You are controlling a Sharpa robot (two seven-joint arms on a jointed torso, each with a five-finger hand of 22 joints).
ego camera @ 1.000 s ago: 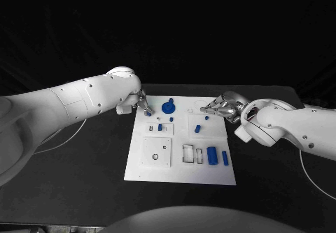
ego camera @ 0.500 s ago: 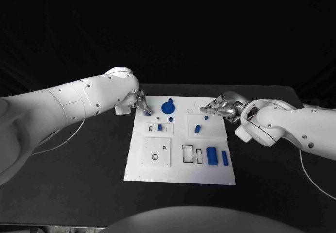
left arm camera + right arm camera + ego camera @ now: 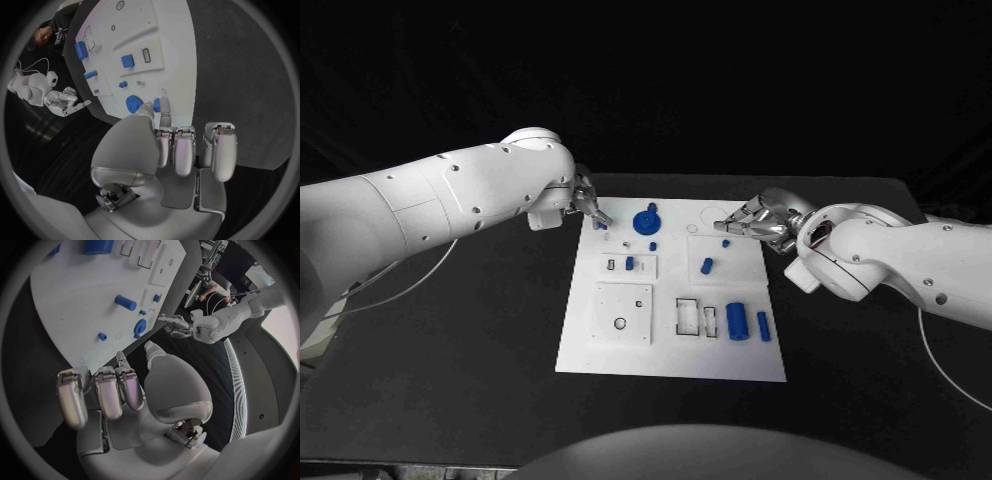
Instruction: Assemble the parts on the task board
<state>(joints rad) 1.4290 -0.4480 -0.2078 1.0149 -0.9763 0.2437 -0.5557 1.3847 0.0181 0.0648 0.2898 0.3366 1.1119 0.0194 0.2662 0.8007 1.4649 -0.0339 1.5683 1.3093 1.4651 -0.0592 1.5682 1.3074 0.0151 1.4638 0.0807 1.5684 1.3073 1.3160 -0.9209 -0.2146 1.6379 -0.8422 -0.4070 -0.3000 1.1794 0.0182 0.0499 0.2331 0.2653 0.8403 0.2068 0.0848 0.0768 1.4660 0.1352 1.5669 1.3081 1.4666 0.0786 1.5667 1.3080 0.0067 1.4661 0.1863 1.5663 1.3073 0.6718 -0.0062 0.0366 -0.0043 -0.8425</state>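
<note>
The left robot hand (image 3: pixel 164 145) pinches a small, rigid blue part (image 3: pixel 157 105) by its sides; it looks light and easily dropped. The right robot hand (image 3: pixel 759 222) is empty, fingers apart.

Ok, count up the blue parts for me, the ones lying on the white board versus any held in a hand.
Blue parts on the task board: 8
Blue part pinched in the left hand: 1
Total: 9

Both hands crowd the task board's (image 3: pixel 672 360) far corners, left hand (image 3: pixel 589 212) and right hand (image 3: pixel 759 224). The near edge lies open. Black table (image 3: pixel 459 380) either side is bare.
</note>
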